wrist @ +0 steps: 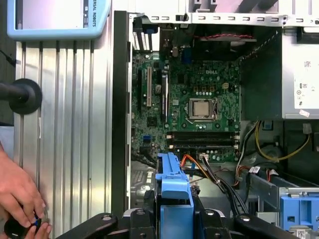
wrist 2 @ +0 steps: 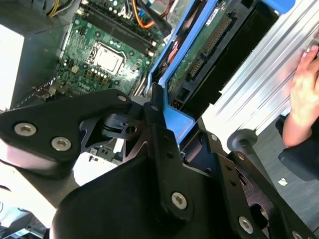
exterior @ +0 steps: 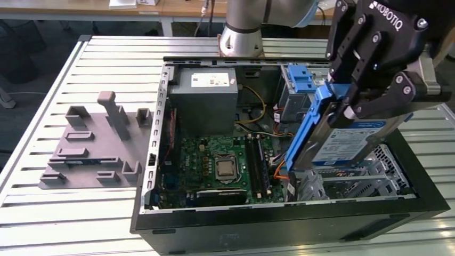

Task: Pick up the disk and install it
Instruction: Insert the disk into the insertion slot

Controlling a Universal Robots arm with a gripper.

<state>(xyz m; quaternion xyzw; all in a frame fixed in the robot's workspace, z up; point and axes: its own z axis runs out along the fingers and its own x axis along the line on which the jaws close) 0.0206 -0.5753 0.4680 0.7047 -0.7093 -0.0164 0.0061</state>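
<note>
The disk [exterior: 340, 145], a silver drive with a white-and-blue label in blue plastic rails, hangs tilted on edge above the drive-bay side of the open computer case [exterior: 284, 224], at the exterior view's right. My gripper [exterior: 350, 109] is shut on its upper end. In the second wrist view the disk's [wrist 2: 207, 47] green circuit-board underside and connector show beyond the black fingers [wrist 2: 155, 112], which clamp the blue rail. In the first wrist view, the blue rail [wrist: 172, 191] of the disk rises from between the gripper's [wrist: 172, 224] links, over the case's interior.
Inside the case lie the motherboard [exterior: 220, 165], a grey power-supply box [exterior: 206, 93], cables and a blue drive latch [exterior: 302, 80]. A grey fixture [exterior: 92, 146] sits on the slatted table at the exterior view's left. A person's hand [wrist: 20, 199] rests beside the case.
</note>
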